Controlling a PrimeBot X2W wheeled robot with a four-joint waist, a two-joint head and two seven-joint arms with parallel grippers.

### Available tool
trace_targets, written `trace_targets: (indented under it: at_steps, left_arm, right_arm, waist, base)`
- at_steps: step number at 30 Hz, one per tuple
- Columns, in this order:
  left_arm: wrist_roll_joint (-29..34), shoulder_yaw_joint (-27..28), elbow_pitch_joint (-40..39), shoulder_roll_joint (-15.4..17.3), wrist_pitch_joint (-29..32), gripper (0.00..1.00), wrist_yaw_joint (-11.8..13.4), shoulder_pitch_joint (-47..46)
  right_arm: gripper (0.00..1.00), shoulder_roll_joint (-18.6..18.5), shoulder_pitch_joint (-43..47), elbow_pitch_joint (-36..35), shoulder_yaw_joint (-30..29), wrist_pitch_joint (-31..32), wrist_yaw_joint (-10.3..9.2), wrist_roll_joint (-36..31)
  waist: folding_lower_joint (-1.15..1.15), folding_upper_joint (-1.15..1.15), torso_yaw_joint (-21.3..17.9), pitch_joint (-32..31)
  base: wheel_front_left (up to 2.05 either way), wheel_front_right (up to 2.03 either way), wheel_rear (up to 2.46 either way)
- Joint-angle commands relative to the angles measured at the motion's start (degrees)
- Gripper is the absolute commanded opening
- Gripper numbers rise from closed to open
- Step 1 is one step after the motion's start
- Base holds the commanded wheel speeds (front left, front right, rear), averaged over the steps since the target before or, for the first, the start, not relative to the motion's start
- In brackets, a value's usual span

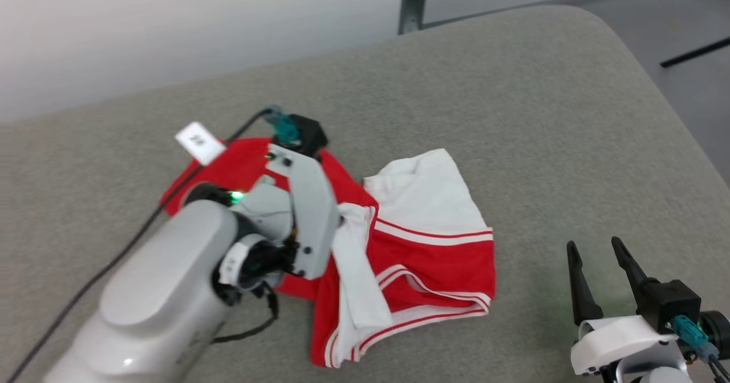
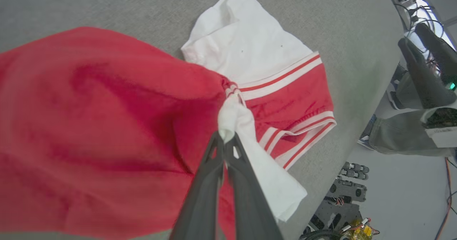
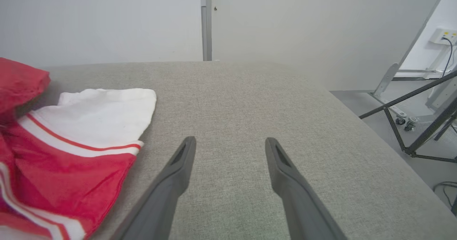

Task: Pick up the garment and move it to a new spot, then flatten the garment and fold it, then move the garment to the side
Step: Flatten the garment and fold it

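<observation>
Left wrist view gives the clearest sight of the grip: the left pincer [image 2: 225, 140] is closed tight on a bunched white fold [image 2: 234, 116] of the garment [image 2: 89, 125], the two dark fingers meeting at the centre of the frame with only cloth between their tips. The fold is pinched where white sleeve fabric meets the striped trim, probably because a seam edge gives firm purchase and lets the rest of the jersey hang free once it is raised. Red body cloth is spread across the left half of that frame and gathered toward the tips, while a white sleeve [image 2: 246, 43] and the striped hem lie flat on the grey table [image 2: 339, 18] at upper right. In the head view the garment is found crumpled at the middle of the table, under and just to the right of the left arm's wrist. The right pincer [image 1: 593, 245] is seen at the lower right of the head view, its fingers spread wide and holding nothing, well apart from the jersey. It is judged to be held back so that the lift is left unobstructed. The pick-up is judged to be at its start, the garment not yet carried off.
</observation>
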Motion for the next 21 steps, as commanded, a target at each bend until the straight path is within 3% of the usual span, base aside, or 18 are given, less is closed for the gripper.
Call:
trace_targets:
  at_steps: [1, 13, 21]
  left_arm:
    - [-0.2, 0.8, -1.3, 1.6, 0.0, 0.00, 0.5, 1.2]
    - [0.2, 4.8, -4.2, 13.0, -0.7, 0.00, 1.9, 6.9]
    - [0.7, 6.2, 0.1, 17.6, -3.2, 0.00, 1.6, 10.5]
  right_arm:
    - [1.00, 0.2, 0.9, 0.2, -0.7, -0.1, -0.06, -1.1]
    - [1.00, -0.5, 2.9, 2.5, -1.8, -0.1, -0.06, -4.5]
    - [1.00, -1.4, 3.3, 3.1, -2.2, -0.1, -0.06, -4.7]
  waist:
    - [0.00, 0.00, 3.5, -2.5]
    - [0.00, 0.00, 12.0, -8.3]
    - [0.00, 0.00, 15.2, -9.7]
  base:
    - [0.00, 0.00, 0.00]
    - [0.00, 0.00, 0.00]
    - [0.00, 0.00, 0.00]
